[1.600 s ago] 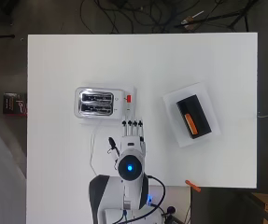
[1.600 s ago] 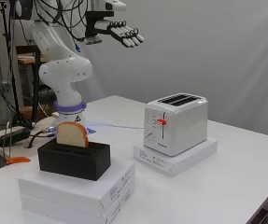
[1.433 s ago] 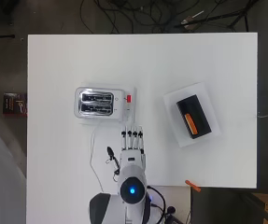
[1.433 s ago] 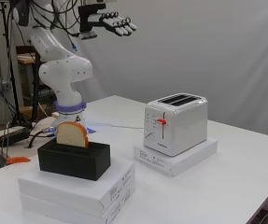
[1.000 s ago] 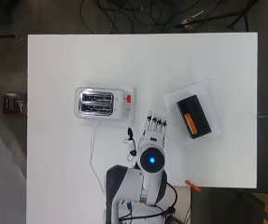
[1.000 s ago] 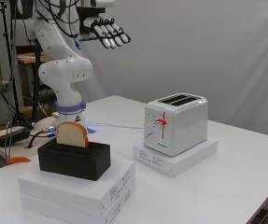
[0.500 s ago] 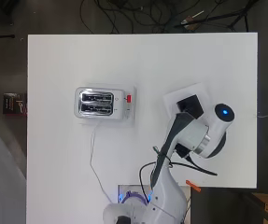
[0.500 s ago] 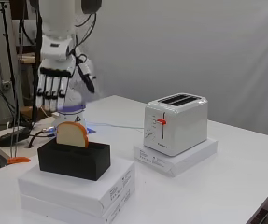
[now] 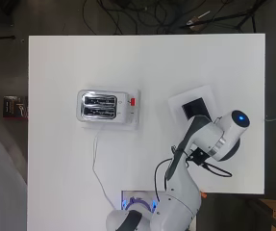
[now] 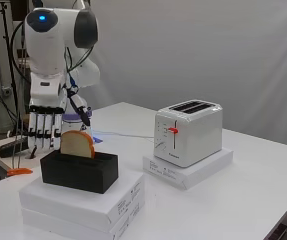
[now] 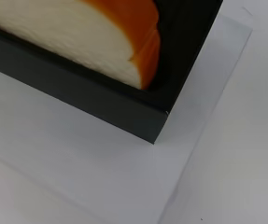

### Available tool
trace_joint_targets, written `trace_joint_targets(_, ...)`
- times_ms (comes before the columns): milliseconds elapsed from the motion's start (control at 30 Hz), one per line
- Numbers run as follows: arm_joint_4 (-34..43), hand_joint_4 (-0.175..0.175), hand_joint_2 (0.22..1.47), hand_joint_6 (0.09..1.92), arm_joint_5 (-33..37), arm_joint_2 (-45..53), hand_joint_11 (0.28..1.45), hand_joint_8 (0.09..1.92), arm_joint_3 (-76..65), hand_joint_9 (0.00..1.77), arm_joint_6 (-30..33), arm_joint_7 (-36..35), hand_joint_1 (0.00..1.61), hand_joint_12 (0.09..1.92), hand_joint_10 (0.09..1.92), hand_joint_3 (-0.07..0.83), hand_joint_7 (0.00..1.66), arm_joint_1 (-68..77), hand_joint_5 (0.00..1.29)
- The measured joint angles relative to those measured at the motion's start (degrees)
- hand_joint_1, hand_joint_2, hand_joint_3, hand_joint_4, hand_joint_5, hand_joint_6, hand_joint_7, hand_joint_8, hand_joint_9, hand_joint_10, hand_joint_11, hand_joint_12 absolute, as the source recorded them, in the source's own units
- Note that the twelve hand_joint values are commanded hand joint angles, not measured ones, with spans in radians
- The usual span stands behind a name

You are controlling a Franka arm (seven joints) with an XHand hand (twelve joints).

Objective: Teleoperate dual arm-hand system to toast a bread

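Your hand (image 10: pixel 44 131) has dropped beside the bread slice (image 10: pixel 76 144); fingers hang straight and spread, holding nothing; centre over the black holder (image 10: pixel 79 171), then pinch the crust

I see the bread slice (image 10: pixel 77 144) standing upright in the black holder (image 10: pixel 80 172), just beside my hand (image 10: pixel 44 131) and below its straight, downward-pointing fingers; it has a pale face and an orange-brown crust. The white toaster (image 10: pixel 189 131) stands well away from my hand, both top slots empty, its red lever (image 10: pixel 172 130) up on the end facing the holder.
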Motion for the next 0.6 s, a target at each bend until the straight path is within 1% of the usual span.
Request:
trace_joint_targets(67, -2.19, 0.047, 0.97, 0.09, 0.79, -1.66, 0.41, 0.09, -0.78, 0.49, 1.54, -1.8, 0.15, 0.09, 0.09, -0.004, 0.43, -0.25, 0.34)
trace_joint_targets(167, -5.57, 0.042, 0.96, 0.09, 1.95, -3.77, 0.39, 0.09, 1.15, 0.46, 3.31, -7.3, 0.19, 0.09, 0.09, -0.008, 0.43, -0.45, 0.34)
trace_joint_targets(267, -7.08, 0.035, 0.94, 0.09, 3.14, -5.29, 0.38, 0.09, 2.93, 0.45, 4.09, -11.07, 0.23, 0.09, 0.09, -0.014, 0.42, -0.7, 0.34)
trace_joint_targets(400, -7.92, 0.029, 0.93, 0.09, 4.17, -6.77, 0.38, 0.09, 3.05, 0.45, 4.46, -14.97, 0.23, 0.09, 0.09, -0.014, 0.42, -0.94, 0.35)
trace_joint_targets(533, -9.39, 0.038, 0.94, 0.09, 3.63, -6.91, 0.38, 0.09, 3.09, 0.45, 4.22, -14.64, 0.21, 0.09, 0.09, -0.004, 0.42, -1.18, 0.35)
trace_joint_targets(600, -9.41, 0.055, 0.95, 0.09, 3.13, -4.93, 0.38, 0.09, 3.67, 0.45, 1.92, -13.3, 0.18, 0.09, 0.09, -0.001, 0.41, -1.6, 0.34)
